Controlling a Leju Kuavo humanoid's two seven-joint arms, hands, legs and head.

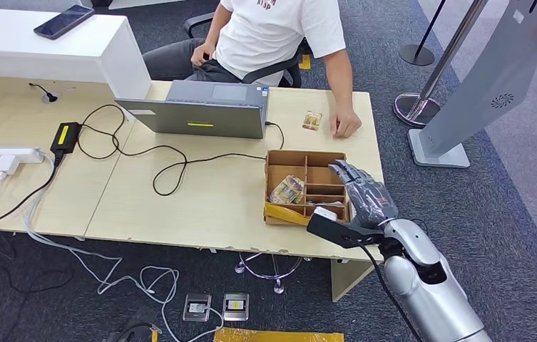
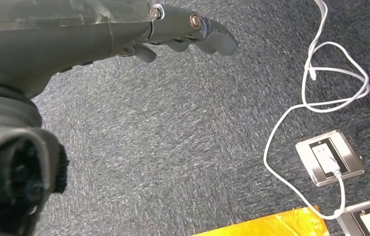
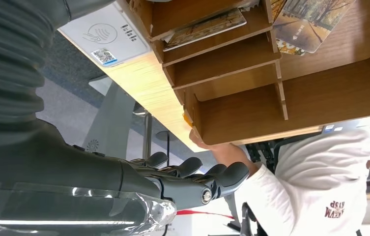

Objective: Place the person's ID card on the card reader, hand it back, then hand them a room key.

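A person in a white T-shirt [image 1: 279, 32] sits behind the desk, one hand [image 1: 344, 122] resting on the tabletop. A small card [image 1: 312, 120] lies flat just beside that hand. A wooden compartment box [image 1: 307, 160] stands near the desk's right front corner and holds picture cards [image 1: 288, 189], also in the right wrist view [image 3: 310, 19]. The white card reader [image 1: 324, 212] [image 3: 105, 39] sits at the box's front right corner, partly hidden by my wrist. My right hand [image 1: 361, 192] [image 3: 192, 179] hovers over the box's right side, fingers extended, holding nothing. My left hand [image 2: 124, 34] hangs over the carpet, fingers spread, holding nothing.
An open laptop [image 1: 205, 110] stands mid-desk, with black cables [image 1: 172, 167] trailing to a power brick [image 1: 65, 135]. A power strip [image 1: 5, 155] lies at the left. A stanchion base [image 1: 415, 107] and a kiosk foot [image 1: 436, 149] stand right of the desk. Floor sockets [image 2: 329, 157] and a white cable [image 2: 291, 113] lie on the carpet.
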